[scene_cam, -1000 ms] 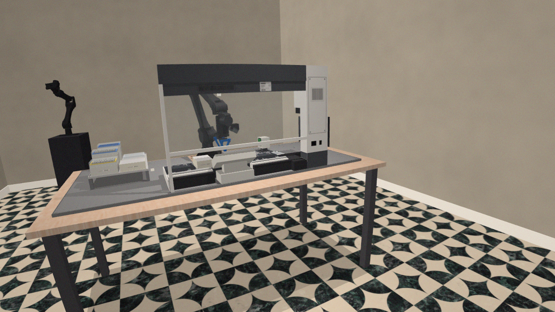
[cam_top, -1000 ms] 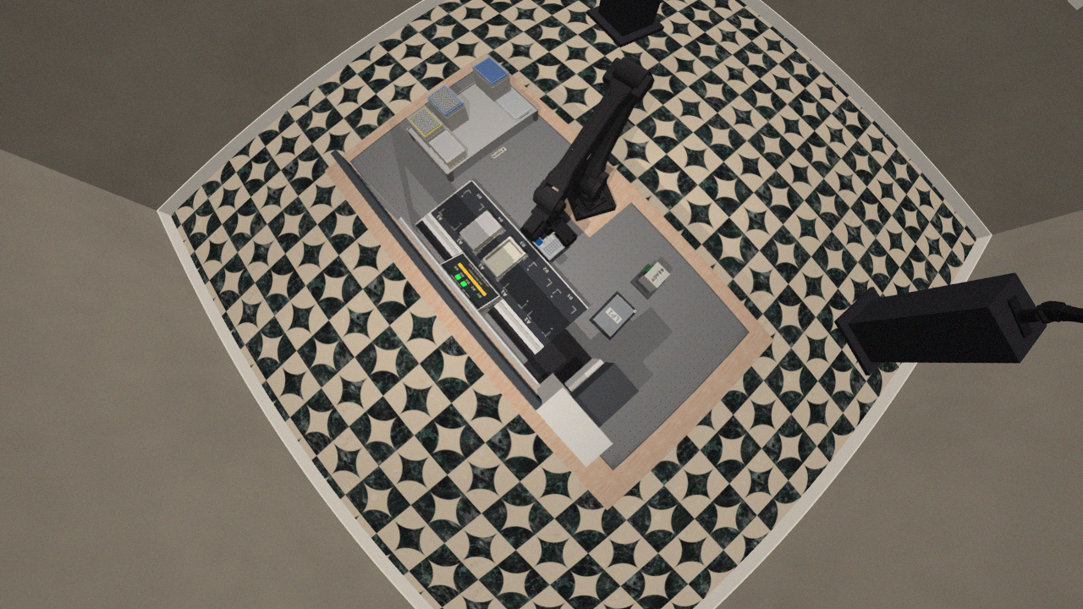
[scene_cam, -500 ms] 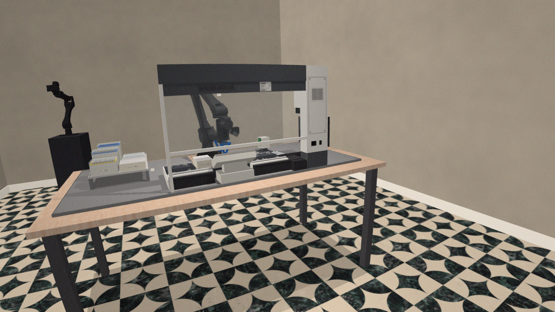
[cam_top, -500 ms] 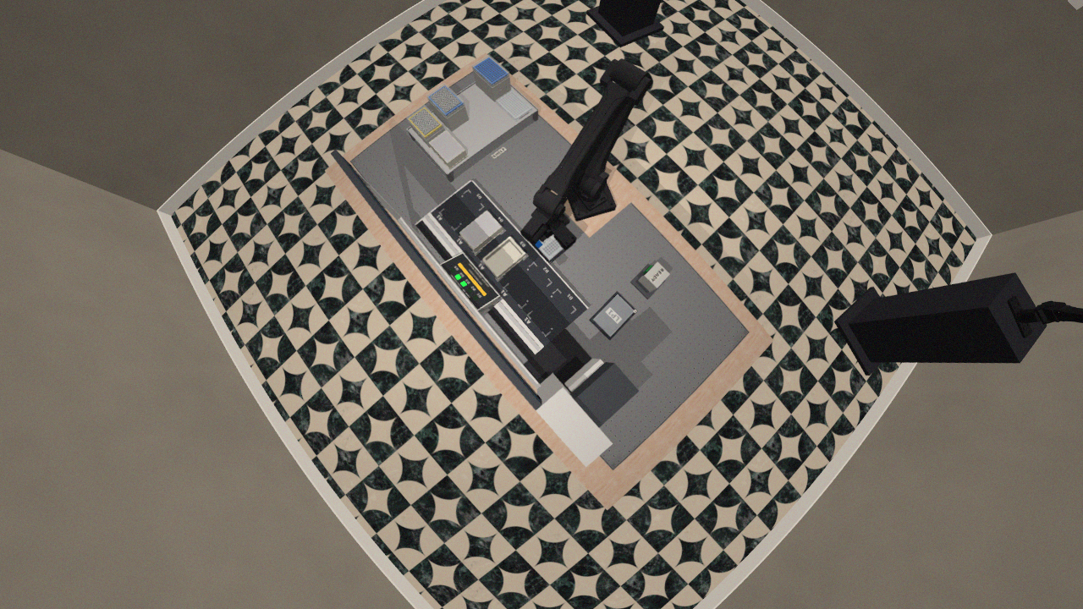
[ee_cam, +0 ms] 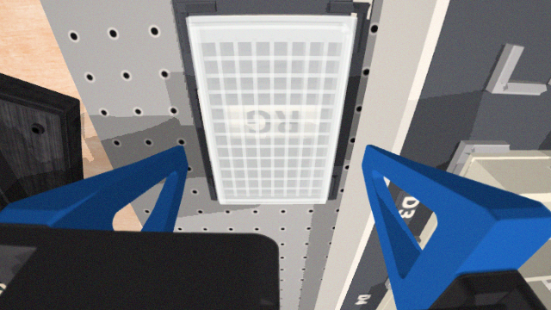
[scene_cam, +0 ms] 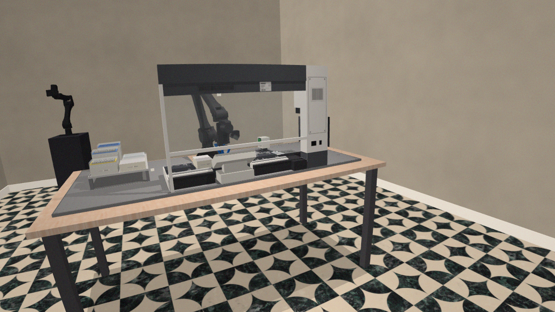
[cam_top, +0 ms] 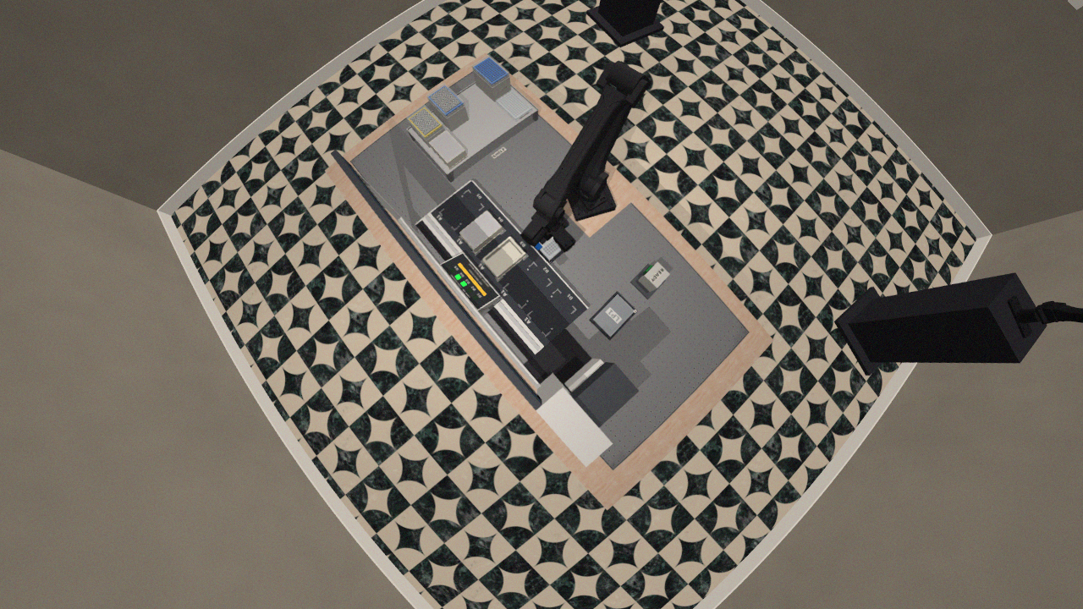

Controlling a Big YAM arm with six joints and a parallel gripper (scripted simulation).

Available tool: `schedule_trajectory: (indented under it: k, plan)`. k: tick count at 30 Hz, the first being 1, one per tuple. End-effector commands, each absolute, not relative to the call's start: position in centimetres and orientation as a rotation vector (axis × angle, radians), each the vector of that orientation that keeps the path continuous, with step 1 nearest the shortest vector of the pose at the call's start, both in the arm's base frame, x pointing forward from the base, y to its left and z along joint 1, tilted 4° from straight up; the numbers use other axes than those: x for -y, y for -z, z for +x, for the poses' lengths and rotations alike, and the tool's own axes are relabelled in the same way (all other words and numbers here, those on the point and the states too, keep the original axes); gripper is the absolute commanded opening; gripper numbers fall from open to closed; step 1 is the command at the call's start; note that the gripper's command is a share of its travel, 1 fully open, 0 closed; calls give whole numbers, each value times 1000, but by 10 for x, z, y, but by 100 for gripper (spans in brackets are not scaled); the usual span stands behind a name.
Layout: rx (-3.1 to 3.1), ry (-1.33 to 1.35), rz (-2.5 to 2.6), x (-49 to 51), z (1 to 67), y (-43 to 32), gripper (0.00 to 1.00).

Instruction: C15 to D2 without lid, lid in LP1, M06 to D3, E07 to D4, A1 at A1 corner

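Observation:
A clear well plate (ee_cam: 271,109) with a grid of wells lies flat in the regrip nest RG (cam_top: 555,245); the nest's "RG" mark shows through it. I cannot tell whether a lid is on it. My gripper (ee_cam: 275,155) is open and empty, low over the plate's near end, with one blue finger on each side of it and touching nothing. The beige one-well reservoir (cam_top: 505,257) stands open on D3, to the right in the wrist view (ee_cam: 508,172). A grey sealed block (cam_top: 478,227) stands on D4. The lid park LP1 (cam_top: 613,314) stands apart on the table.
The SHELF (cam_top: 469,113) holds tip racks (cam_top: 490,72), a white block (cam_top: 448,147) and a plate (cam_top: 517,104). The READY key (cam_top: 652,276) stands on its post. The liquid handler's pale rail (ee_cam: 383,142) runs just right of the nest. The arm's base (cam_top: 594,204) is close by.

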State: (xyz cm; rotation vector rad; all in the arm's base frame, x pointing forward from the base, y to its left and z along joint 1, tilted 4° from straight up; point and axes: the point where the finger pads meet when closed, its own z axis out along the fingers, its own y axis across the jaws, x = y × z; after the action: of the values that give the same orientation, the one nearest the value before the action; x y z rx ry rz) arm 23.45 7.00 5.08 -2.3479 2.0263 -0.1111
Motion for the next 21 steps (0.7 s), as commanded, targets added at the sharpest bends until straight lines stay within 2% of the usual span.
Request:
schedule_trajectory:
  k: [1, 21]
  plan:
    - [-2030, 108, -2339, -68, 239, -45, 100]
    - [-2028, 111, -2335, -68, 243, -18, 100]
